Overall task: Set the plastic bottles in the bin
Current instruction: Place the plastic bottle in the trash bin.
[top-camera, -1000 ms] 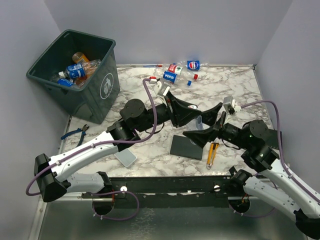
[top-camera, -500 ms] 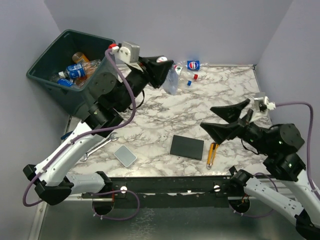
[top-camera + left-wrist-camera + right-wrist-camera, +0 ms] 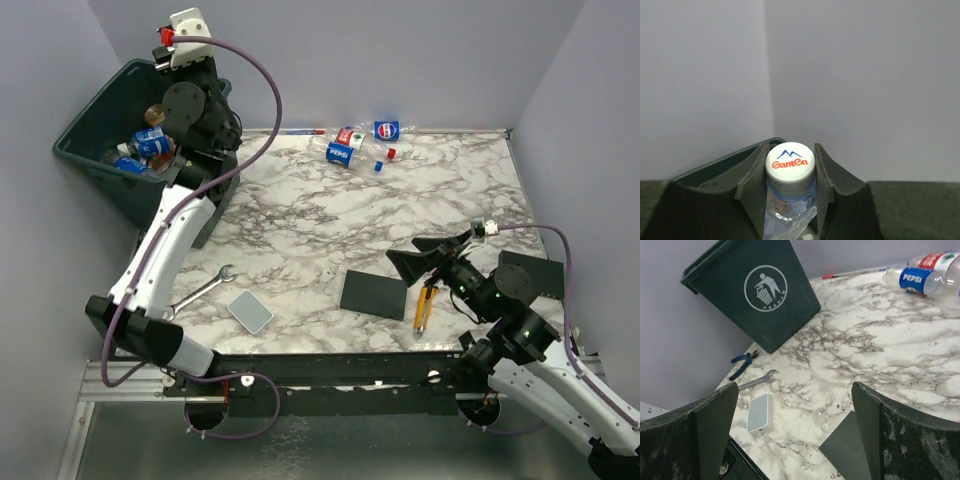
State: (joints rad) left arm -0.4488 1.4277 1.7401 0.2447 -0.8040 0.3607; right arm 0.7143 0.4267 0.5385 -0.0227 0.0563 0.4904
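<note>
Since the earlier frame, the left arm has swung up from the middle of the table and now stands over the large dark grey-green plastic bin (image 3: pixel 108 185). The right arm has stayed roughly in place, dipping a little lower.

Left gripper (image 3: pixel 790 150): clamped narrow on the neck of a clear crushed plastic bottle with a white "Ganten" cap (image 3: pixel 790 164), cap upward between the fingers. The bin's rim shows just behind the left finger (in the top view the wrist hides this bottle).

Right gripper (image 3: pixel 795 385): jaws spread wide with nothing between them, well above the white-and-grey marble table (image 3: pixel 330 215), near the black flat square pad (image 3: pixel 374 294) and the yellow utility knife (image 3: pixel 426 305).

Bin contents: several blue-labelled and orange-tinted bottles (image 3: pixel 148 142).

Still on the table: a cluster of clear bottles with blue and red labels (image 3: pixel 360 140) at the far edge, well apart from the bin.

Also present: a silver wrench (image 3: pixel 205 290), a small grey rectangular box (image 3: pixel 250 312) and blue-handled pliers (image 3: pixel 742 361).
</note>
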